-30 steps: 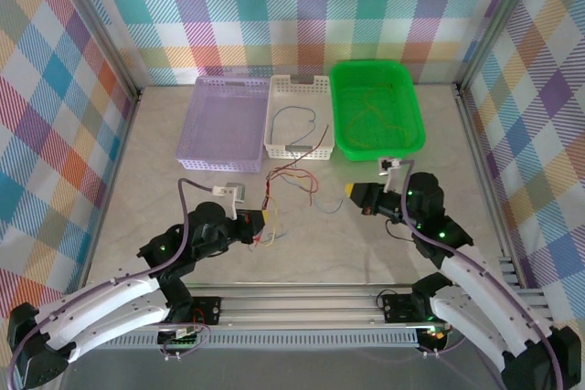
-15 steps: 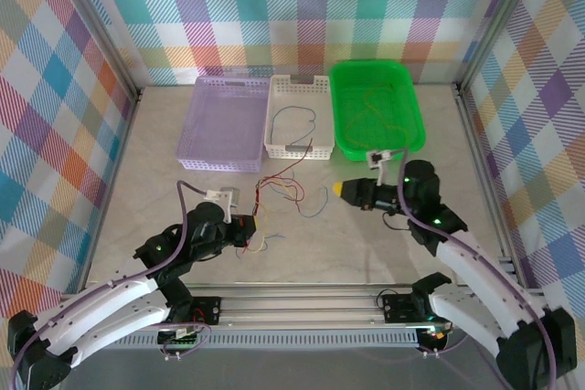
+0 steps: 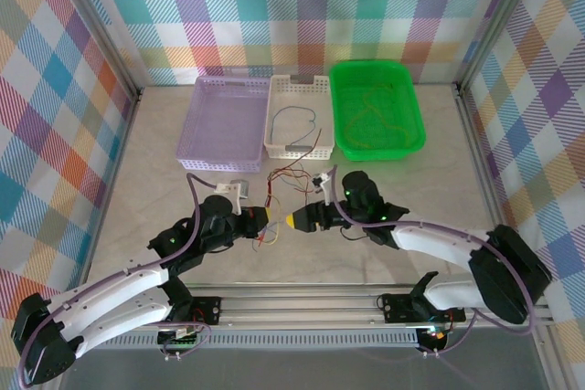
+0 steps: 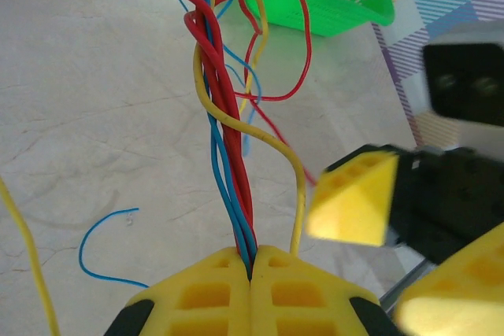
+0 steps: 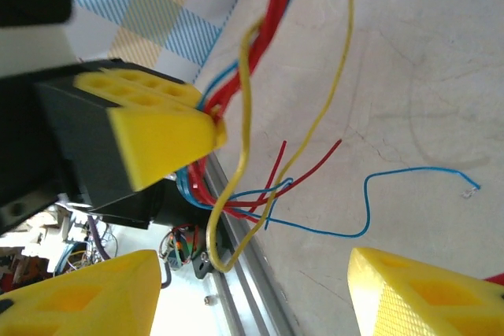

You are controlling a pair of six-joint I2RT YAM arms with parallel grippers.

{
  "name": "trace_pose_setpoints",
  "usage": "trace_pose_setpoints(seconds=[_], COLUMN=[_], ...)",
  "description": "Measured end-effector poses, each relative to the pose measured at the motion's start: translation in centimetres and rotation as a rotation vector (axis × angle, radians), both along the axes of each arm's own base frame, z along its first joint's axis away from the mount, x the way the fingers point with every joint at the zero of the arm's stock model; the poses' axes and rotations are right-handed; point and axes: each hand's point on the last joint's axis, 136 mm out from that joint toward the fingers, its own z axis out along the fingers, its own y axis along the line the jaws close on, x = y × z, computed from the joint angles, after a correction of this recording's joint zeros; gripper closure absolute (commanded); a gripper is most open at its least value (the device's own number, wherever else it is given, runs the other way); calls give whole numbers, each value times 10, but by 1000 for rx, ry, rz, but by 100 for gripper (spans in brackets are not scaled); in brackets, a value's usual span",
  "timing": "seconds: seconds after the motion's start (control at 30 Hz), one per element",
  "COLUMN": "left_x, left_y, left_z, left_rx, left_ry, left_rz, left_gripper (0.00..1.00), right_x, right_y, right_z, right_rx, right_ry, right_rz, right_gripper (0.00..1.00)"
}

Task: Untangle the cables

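- The cables that we must untangle hang from the left gripper above the table, just in front of the white basket. Red and blue strands are wound about one another into a rope, and a yellow cable loops round the outside of it.
- The left gripper has its jaws pressed together on the near end of that rope. The red and blue strands run straight out from between its pads.
- The right gripper hovers just beside it, almost tip to tip, with its jaws apart and nothing held. In its wrist view the yellow loop shows between its fingers, touching neither as far as we can tell.
- We judge these wires to be very light and limp. They will follow any pull, spring back a little, and drag the whole knot along unless one end is pinned.
- The insulation looks smooth, so a thin strand may slip through the pads. We think a firm, square pinch is needed.
- In our view the best hold is on the yellow cable where it bows away from the rope, clear of the red and blue.
- A loose blue tail hangs apart from the rope but is part of the same held bundle.
- A blue-grey cable lies in the white basket, and thin orange cables lie in the green basket.
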Motion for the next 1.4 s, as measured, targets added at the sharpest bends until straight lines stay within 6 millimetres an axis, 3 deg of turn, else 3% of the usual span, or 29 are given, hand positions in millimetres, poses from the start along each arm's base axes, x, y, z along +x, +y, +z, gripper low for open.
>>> trace_pose_setpoints(seconds=[0.13,0.37,0.43,0.53,0.77,1.07,1.23,1.4], left_x=[1,4,5,6,4,5,4,2], left_y=[-3,-5,-4,-2,-3,-4,-3,-3], left_z=[0,3,2,1,9,13,11,13], left_rx=[-9,-31,-30,-29,-52,-78,-78,-87], left_ry=[5,4,7,10,-4,-10,-4,-9], left_rz=[-4,7,15,20,12,17,19,10], left_gripper=[100,100,100,100,100,100,100,100], right_x=[3,13,15,17,27,30,33,36], right_y=[12,31,33,37,34,36,33,11], right_z=[-9,3,2,3,16,21,17,26], right_rx=[2,48,58,75,98,125,117,89], right_ry=[7,-33,-34,-27,-67,-58,-61,-99], right_rz=[1,-6,-14,-23,-83,-99,-127,-216], right_gripper=[35,39,46,71,76,100,100,100])
